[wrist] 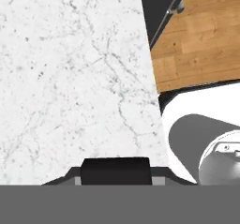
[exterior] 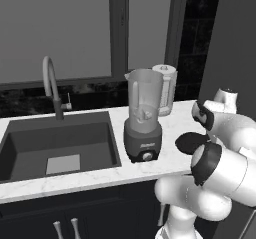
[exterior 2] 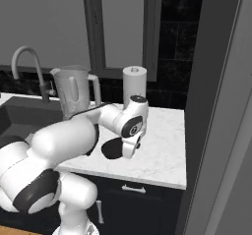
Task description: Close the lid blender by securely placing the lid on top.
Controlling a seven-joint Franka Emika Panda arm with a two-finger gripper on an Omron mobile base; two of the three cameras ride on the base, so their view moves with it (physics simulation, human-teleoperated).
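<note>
Above the marble counter (exterior: 172,155), right of the blender (exterior: 144,115), the lid (exterior: 189,142) is held in the gripper, and the blender's jar mouth is uncovered, so the whole placement remains. The gripper's fingers are apart around a black part of the lid.

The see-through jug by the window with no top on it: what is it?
The blender, the tall clear jar on the dark grey base with a knob. Its mouth is open; the white thing behind it is a paper towel roll.
</note>
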